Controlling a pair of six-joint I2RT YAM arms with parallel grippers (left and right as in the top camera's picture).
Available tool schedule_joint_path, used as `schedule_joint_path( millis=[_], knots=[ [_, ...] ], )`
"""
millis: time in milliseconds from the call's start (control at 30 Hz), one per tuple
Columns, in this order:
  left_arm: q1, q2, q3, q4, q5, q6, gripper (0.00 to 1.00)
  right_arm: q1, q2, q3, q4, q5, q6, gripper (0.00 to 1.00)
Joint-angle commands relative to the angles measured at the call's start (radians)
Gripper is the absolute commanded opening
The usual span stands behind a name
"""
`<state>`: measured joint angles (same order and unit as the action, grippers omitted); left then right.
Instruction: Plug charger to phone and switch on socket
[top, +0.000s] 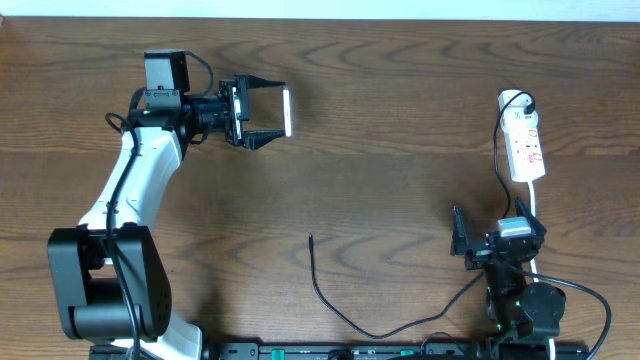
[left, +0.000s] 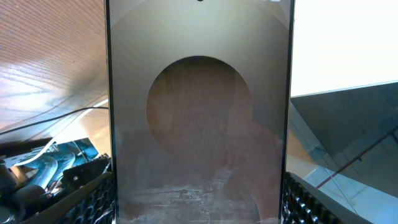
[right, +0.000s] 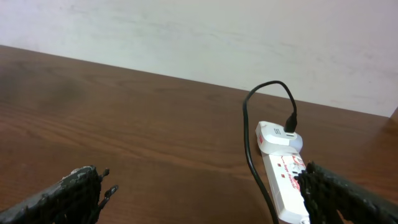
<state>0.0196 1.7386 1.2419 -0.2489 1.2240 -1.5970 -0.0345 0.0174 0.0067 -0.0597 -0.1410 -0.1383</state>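
Observation:
My left gripper (top: 272, 112) hovers over the back left of the table, shut on the phone (top: 287, 112), which shows edge-on as a thin pale strip. In the left wrist view the phone (left: 199, 112) fills the middle, its glossy grey-brown face clamped between both ribbed fingers (left: 87, 199). The charger (top: 330, 300) is a thin black cable whose free tip (top: 311, 238) lies on the wood near the front centre. The white socket (top: 526, 145) lies at the right, with the charger's other end (right: 290, 121) plugged into its adapter. My right gripper (top: 498, 235) stands open and empty just in front of the socket (right: 286, 186).
The white cord (top: 500, 165) of the socket runs beside it toward the right arm's base (top: 525, 305). The left arm's white link (top: 135, 190) stretches along the left side. A pale wall (right: 217, 37) stands behind the table's far edge.

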Motion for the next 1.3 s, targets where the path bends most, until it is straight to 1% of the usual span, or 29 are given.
schedule_joint_path(
  millis=[0, 133, 267, 367, 400, 467, 567, 633, 800, 867, 1000, 1033, 1067, 1133, 1167, 1233, 1267],
  knots=[
    [0.003, -0.033, 0.011, 0.008, 0.024, 0.006, 0.07, 0.005, -0.004, -0.001, -0.004, 0.000, 0.011, 0.99],
    [0.003, -0.033, 0.011, 0.008, 0.009, 0.007, 0.07, 0.005, -0.004, -0.001, -0.004, 0.000, 0.011, 0.99],
    [0.003, -0.033, 0.011, 0.008, -0.040, 0.068, 0.07, 0.005, -0.004, -0.001, -0.004, 0.000, 0.011, 0.99],
    [0.003, -0.033, 0.011, 0.008, -0.082, 0.162, 0.07, 0.005, -0.004, -0.001, -0.004, 0.000, 0.011, 0.99],
    [0.001, -0.033, 0.011, 0.008, -0.105, 0.233, 0.07, 0.005, -0.004, -0.001, -0.004, 0.000, 0.011, 0.99],
    [-0.002, -0.033, 0.011, 0.008, -0.118, 0.307, 0.07, 0.005, -0.004, -0.001, -0.004, 0.000, 0.011, 0.99],
    [-0.010, -0.033, 0.011, 0.007, -0.151, 0.358, 0.08, 0.004, -0.004, -0.001, -0.004, 0.000, 0.011, 0.99],
    [-0.038, -0.033, 0.011, 0.004, -0.267, 0.405, 0.07, 0.005, -0.004, -0.001, -0.004, 0.000, 0.011, 0.99],
    [-0.103, -0.033, 0.011, 0.004, -0.426, 0.416, 0.07, 0.004, -0.004, -0.001, -0.003, 0.003, 0.006, 0.99],
    [-0.114, -0.033, 0.011, 0.005, -0.433, 0.420, 0.08, 0.004, -0.004, -0.001, 0.007, 0.033, -0.063, 0.99],
    [-0.117, -0.033, 0.011, 0.004, -0.433, 0.445, 0.08, 0.004, -0.004, -0.001, -0.007, 0.034, -0.072, 0.99],
    [-0.117, -0.033, 0.011, 0.005, -0.432, 0.445, 0.08, 0.004, -0.004, -0.001, 0.014, 0.037, -0.076, 0.99],
    [-0.117, -0.033, 0.011, 0.004, -0.432, 0.446, 0.07, 0.004, -0.004, -0.001, 0.073, 0.023, -0.056, 0.99],
    [-0.117, -0.033, 0.011, 0.005, -0.433, 0.445, 0.07, 0.004, -0.004, -0.001, 0.262, -0.052, 0.187, 0.99],
    [-0.117, -0.033, 0.011, 0.008, -0.441, 0.445, 0.07, 0.004, -0.004, 0.009, 0.308, -0.061, 0.322, 0.99],
    [-0.122, -0.033, 0.011, 0.013, -0.459, 0.444, 0.07, 0.003, 0.012, 0.061, 0.303, -0.083, 0.492, 0.99],
    [-0.127, -0.033, 0.011, 0.013, -0.459, 0.444, 0.08, 0.004, 0.035, 0.094, 0.299, -0.119, 0.501, 0.99]
  ],
)
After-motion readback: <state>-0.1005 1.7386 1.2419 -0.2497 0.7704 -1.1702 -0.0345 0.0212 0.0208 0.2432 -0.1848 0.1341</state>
